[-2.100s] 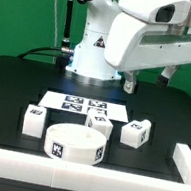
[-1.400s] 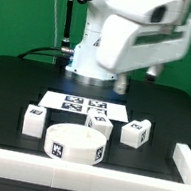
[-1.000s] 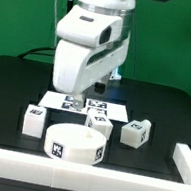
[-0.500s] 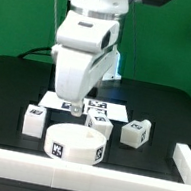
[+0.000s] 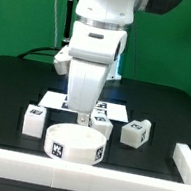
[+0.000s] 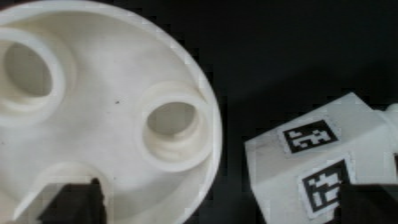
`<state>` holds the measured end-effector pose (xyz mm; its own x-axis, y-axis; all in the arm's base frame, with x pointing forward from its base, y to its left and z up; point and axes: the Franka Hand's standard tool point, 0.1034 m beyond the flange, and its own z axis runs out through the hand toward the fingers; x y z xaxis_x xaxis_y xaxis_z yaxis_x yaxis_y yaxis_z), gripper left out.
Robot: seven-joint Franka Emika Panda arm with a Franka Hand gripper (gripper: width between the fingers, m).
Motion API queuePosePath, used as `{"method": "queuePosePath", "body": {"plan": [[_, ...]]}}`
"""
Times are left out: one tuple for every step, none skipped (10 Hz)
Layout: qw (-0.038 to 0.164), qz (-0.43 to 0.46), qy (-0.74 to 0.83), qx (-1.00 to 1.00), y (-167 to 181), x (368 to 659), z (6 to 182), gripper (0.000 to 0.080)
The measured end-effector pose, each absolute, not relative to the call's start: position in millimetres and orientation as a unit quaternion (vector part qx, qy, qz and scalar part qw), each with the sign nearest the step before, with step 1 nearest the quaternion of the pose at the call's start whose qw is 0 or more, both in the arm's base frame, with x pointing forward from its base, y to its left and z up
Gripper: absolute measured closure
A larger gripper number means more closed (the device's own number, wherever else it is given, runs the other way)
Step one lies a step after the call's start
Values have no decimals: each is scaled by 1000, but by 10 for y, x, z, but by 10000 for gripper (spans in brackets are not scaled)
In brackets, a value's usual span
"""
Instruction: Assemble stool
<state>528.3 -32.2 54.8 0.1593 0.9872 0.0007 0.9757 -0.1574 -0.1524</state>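
Note:
The stool's white round seat (image 5: 76, 144) lies flat near the table's front. Three white blocky legs with tags lie around it: one to the exterior view's left (image 5: 34, 121), one behind it (image 5: 102, 128), one to the right (image 5: 135, 132). My gripper (image 5: 81, 113) points down just above the seat's rear edge. In the wrist view the seat (image 6: 89, 100) fills the left half of the picture, showing round holes, with its rim between my jaws (image 6: 178, 212). One dark fingertip (image 6: 68, 205) shows over the seat. A tagged leg (image 6: 329, 150) lies beside it. The jaws stand apart and hold nothing.
The marker board (image 5: 103, 108) lies behind the parts, partly hidden by my arm. White border rails run along the front (image 5: 79, 180) and the exterior view's right (image 5: 184, 160). The robot's base stands at the back.
The arm has swung from the back right to the middle and come down. The gripper now hangs just above the seat. The parts have not moved.

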Motion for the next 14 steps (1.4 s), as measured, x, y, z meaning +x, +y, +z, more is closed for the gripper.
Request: {"method": "queuePosePath", "body": {"plan": [[62, 51, -657, -750, -318, 5267, 473, 150], [65, 50, -669, -739, -309, 5289, 424, 150], [65, 51, -671, -736, -306, 5326, 399, 150], [66, 49, -678, -730, -313, 5380, 364, 150], [64, 46, -684, -726, -322, 5435, 364, 150], [64, 45, -683, -726, -323, 5444, 360, 150], [64, 45, -683, -726, -323, 5447, 359, 150], [63, 44, -683, -727, -329, 5449, 359, 150], [63, 44, -681, -728, -347, 5451, 358, 150], [62, 44, -677, -732, -382, 5445, 362, 150], [61, 45, -671, -737, -437, 5438, 375, 150], [60, 45, -669, -739, -477, 5434, 387, 150], [60, 45, -668, -740, -486, 5429, 379, 150], [62, 46, -669, -739, -468, 5423, 351, 150]]}}
